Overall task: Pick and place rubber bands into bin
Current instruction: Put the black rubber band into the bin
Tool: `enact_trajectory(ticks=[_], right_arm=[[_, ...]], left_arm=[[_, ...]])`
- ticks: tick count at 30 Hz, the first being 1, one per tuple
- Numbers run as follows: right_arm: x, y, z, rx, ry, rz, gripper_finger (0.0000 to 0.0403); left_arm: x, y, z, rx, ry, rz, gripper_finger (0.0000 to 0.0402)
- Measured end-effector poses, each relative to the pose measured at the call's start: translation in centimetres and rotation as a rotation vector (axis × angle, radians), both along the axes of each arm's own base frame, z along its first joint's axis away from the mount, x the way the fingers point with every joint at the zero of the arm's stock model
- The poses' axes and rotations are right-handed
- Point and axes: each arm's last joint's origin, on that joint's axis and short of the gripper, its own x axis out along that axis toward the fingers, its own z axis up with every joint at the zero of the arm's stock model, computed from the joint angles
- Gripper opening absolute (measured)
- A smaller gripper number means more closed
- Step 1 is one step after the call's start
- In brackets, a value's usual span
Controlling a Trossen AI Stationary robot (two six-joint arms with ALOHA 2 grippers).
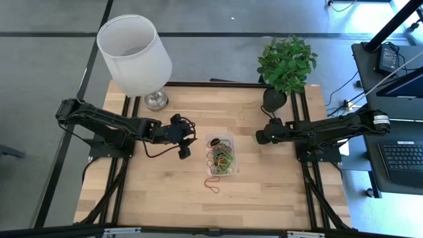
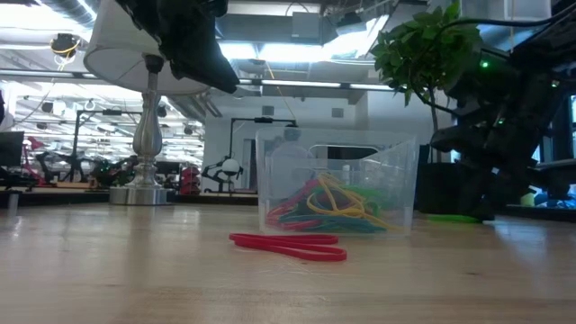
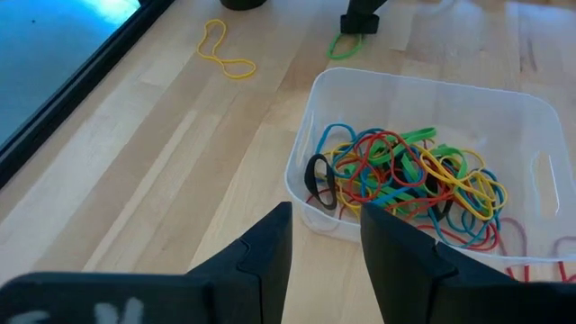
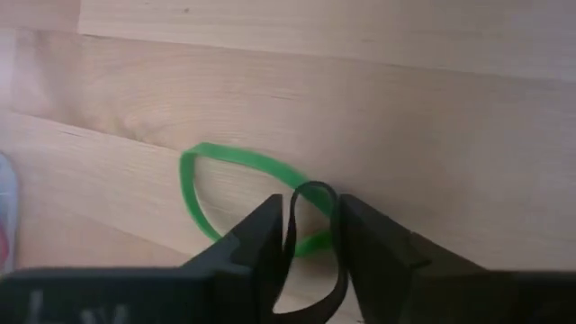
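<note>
The clear bin (image 1: 223,137) (image 3: 423,85) stands mid-table with a heap of coloured rubber bands (image 3: 405,171) in it. My left gripper (image 1: 185,149) (image 3: 326,220) hovers open just left of the bin, above the table, touching nothing. My right gripper (image 1: 262,137) (image 4: 310,211) is low over the table to the bin's right, closing on a black rubber band. A green band (image 4: 216,171) lies flat on the wood under it. One red band (image 1: 213,184) (image 2: 288,245) lies near the bin's near side, and a yellow band (image 3: 225,54) lies toward the far edge. My right gripper has a black rubber band (image 4: 314,192) between its two fingers, not yet gripped. The band's bend sticks out past the fingertips and its strands run back into the gap. The fingers point down at the table, slanting. Whether the black band touches the green band beneath, I cannot tell.
A white-shaded lamp (image 1: 135,53) stands at the far left corner and a potted plant (image 1: 285,66) at the far right, just behind my right arm. Bare wood lies along the near edge and on the left half of the table.
</note>
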Motion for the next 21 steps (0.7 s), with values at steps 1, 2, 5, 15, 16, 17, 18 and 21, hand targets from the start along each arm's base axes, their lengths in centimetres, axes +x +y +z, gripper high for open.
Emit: enact_trajectory(ticks=[1,2,5,15,16,17,18,21], right_arm=[[0.0,0.0,0.0,0.0,0.001,0.0,0.0112],[0.0,0.0,0.0,0.0,0.0,0.0,0.0099],[-0.1,0.0,-0.1,-0.001,0.008,-0.001,0.0052],[-0.3,0.1,1.0,0.005,-0.078,0.011,0.001],[-0.4,0.1,1.3,0.002,-0.097,0.011,0.0007],[-0.4,0.1,1.6,-0.001,-0.117,0.011,0.0006],[-0.5,0.1,1.8,-0.004,-0.138,0.011,0.0006],[-0.7,0.1,2.7,-0.014,-0.198,0.011,0.0008]], left_arm=[[0.0,0.0,0.0,-0.001,0.0,0.001,0.0127],[0.0,0.0,0.0,-0.006,-0.002,0.005,0.0127],[0.0,0.0,0.0,-0.024,-0.009,0.02,0.0127],[0.0,0.0,0.0,-0.035,-0.009,0.014,0.0127],[0.0,0.0,0.0,-0.036,-0.009,0.012,0.0127],[0.0,0.0,0.0,-0.038,-0.007,0.009,0.0127],[0.0,-0.1,0.0,-0.041,-0.007,0.007,0.0127],[0.0,-0.1,0.0,-0.044,-0.006,0.002,0.0127]])
